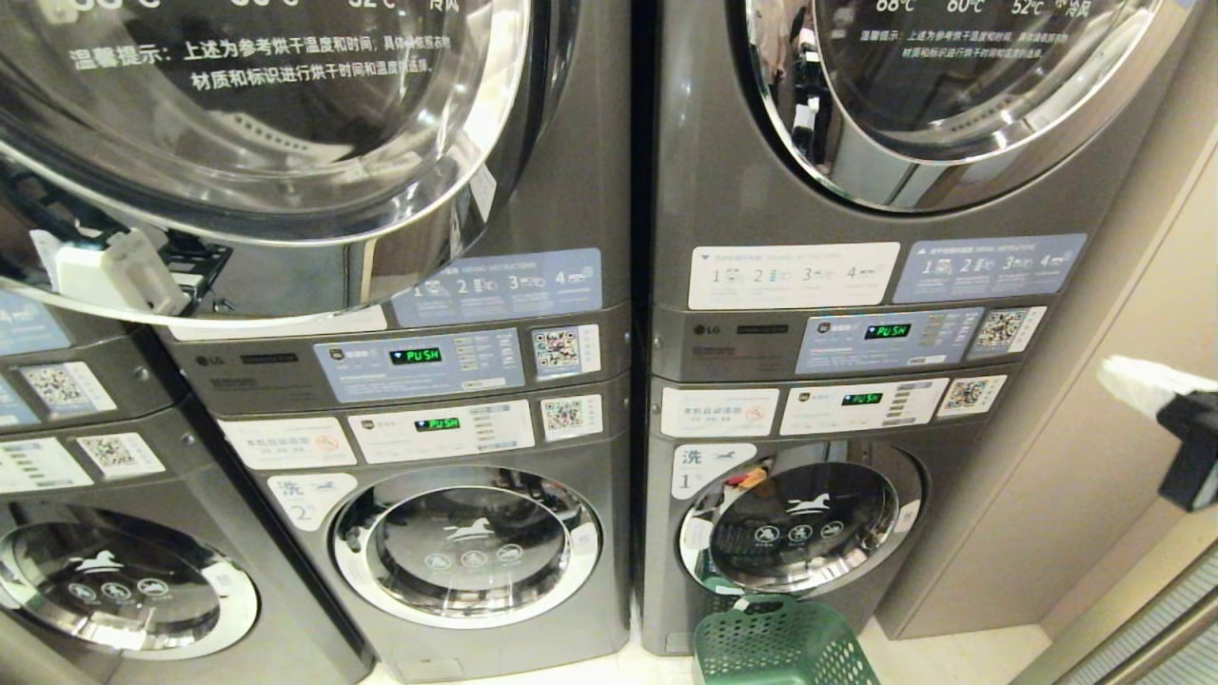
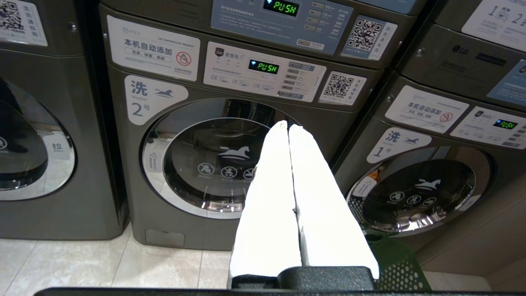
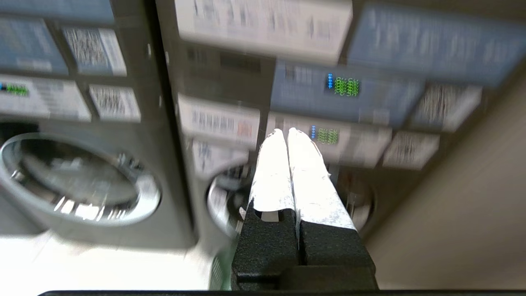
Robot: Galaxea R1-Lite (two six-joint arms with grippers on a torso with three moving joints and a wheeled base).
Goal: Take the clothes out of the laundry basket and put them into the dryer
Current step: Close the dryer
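pale floor tiles (image 2: 102, 263) run under a wall of stacked grey lg machines, and that is my whole field from the head camera. nearest to me, the green laundry basket (image 1: 775, 647) sits on the floor against the foot of washer 1 (image 1: 799, 533), its door closed; i cannot make out any clothes inside it from here. my right gripper (image 1: 1147, 385) pokes in at the right edge of the head view, up beside the beige side wall (image 1: 1066, 476), its white-wrapped fingers (image 3: 283, 172) pressed together with nothing between them. my left gripper (image 2: 287, 127) is seen only by its own wrist camera, fingers likewise pinched together and empty, pointing at the closed door of washer 2 (image 2: 218, 160). further up, 4 green displays read push. highest of all, the left dryer door (image 1: 266, 124) hangs swung open toward me, and the right dryer door (image 1: 952, 86) is closed.
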